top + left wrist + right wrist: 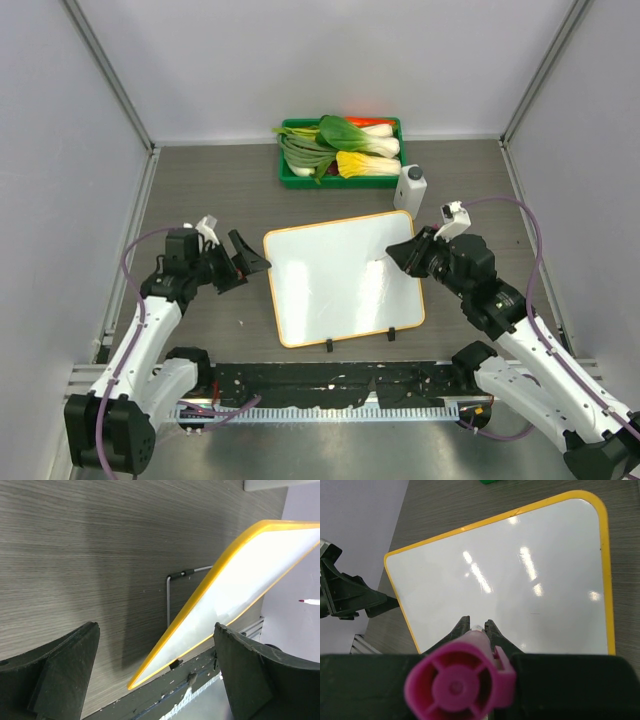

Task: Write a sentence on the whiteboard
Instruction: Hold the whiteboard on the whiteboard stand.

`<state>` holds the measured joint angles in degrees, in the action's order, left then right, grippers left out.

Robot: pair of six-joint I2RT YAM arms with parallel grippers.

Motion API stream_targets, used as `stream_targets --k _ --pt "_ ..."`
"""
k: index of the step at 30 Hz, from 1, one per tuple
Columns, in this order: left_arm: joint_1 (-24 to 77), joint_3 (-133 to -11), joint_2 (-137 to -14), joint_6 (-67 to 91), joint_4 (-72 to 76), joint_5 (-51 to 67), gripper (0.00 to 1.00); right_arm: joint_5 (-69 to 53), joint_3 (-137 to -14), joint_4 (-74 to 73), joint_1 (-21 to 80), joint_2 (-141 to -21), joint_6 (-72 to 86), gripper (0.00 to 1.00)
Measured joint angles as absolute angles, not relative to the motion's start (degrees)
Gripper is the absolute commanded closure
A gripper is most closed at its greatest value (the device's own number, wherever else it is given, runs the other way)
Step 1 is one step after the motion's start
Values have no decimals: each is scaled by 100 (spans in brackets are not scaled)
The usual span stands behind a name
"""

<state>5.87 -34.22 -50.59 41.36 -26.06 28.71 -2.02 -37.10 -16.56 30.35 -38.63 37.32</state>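
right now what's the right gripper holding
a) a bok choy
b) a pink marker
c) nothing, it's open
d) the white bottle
b: in the right wrist view the right gripper is closed on a pink marker, whose round pink end faces the camera, above the blank whiteboard.

overhead and wrist views, common whiteboard [343, 285]

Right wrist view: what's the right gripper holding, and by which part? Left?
Right gripper is shut on a marker, held by its barrel, with the pink rear end toward the camera. Left gripper is open, holding nothing.
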Motion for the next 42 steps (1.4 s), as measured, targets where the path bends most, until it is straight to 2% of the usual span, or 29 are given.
stream_targets --k 12,22,42 --pt "585 -3422 -5024 4108 -2477 3291 3 -158 -4016 -1848 3035 -3924 3284 99" --pt "585 -3371 -5118 4115 -2196 3601 7 -587 -4021 -1516 3107 -4364 3306 99" --pt "886 -3114 -6003 4578 -722 4027 14 -209 -4394 -628 4724 -5492 3336 99"
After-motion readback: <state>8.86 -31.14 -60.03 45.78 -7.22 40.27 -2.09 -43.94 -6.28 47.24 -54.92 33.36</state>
